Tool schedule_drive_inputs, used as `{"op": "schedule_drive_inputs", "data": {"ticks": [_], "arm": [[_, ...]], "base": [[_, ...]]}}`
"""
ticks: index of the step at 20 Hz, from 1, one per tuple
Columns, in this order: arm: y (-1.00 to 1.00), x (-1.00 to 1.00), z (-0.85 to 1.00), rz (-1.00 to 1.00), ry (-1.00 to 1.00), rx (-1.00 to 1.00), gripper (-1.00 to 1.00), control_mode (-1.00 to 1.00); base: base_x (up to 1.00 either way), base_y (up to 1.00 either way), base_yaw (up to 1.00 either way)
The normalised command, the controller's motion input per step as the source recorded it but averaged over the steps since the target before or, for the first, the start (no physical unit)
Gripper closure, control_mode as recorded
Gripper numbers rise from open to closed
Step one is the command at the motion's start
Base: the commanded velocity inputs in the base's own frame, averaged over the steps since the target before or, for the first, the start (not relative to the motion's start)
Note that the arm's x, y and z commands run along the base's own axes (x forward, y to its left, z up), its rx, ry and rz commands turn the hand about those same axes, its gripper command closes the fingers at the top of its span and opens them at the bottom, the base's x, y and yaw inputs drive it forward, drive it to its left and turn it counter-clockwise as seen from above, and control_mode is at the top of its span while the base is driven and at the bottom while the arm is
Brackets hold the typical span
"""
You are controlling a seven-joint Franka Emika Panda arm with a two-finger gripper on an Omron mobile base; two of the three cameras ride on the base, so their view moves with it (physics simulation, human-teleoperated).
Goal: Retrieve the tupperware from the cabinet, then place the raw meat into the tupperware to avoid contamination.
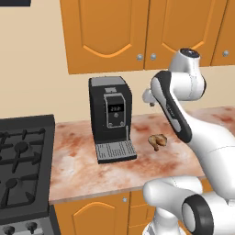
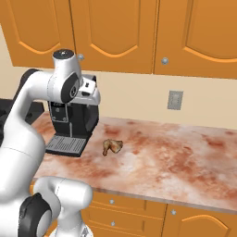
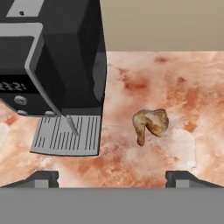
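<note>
The raw meat (image 1: 158, 140) (image 2: 112, 146) (image 3: 151, 123), a small tan drumstick-like piece, lies on the marbled counter just right of the black coffee machine. My gripper (image 3: 113, 178) hovers above the counter and looks down on the meat. It is open, its fingertips (image 3: 43, 178) stand wide apart, and nothing is between them. In the right base view the hand (image 2: 90, 94) sits in front of the coffee machine's top. The cabinet (image 1: 108, 34) (image 2: 111, 32) hangs above the counter with its arched doors shut. The tupperware is out of view.
The coffee machine (image 1: 110, 114) (image 2: 71, 122) (image 3: 52, 65) stands close to the hand, its drip tray (image 3: 65, 135) jutting forward. A black stove (image 1: 23, 160) borders the counter on the left. A wall outlet (image 2: 175, 100) is at the back. Bare counter (image 2: 185, 152) stretches to the right.
</note>
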Motion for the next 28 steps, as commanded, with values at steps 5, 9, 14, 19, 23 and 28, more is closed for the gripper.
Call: {"op": "schedule_drive_inputs", "data": {"ticks": [5,9,14,19,23,28], "arm": [[0.0,-0.04,0.32,0.0,-0.2,0.02,-1.0,-1.0],[0.0,-0.02,0.36,0.0,-0.18,0.0,-1.0,-1.0],[0.0,0.0,0.24,0.0,-0.27,0.01,-1.0,-1.0],[0.0,0.0,0.13,0.01,-0.35,0.02,-1.0,-1.0],[0.0,0.0,0.08,0.01,-0.34,0.01,-1.0,-1.0],[0.0,0.0,0.11,0.0,-0.3,0.01,-1.0,-1.0]], "base": [[0.0,0.0,0.0],[0.0,0.0,0.0],[0.0,0.0,0.0],[0.0,0.0,0.0],[0.0,0.0,0.0],[0.0,0.0,0.0]]}}
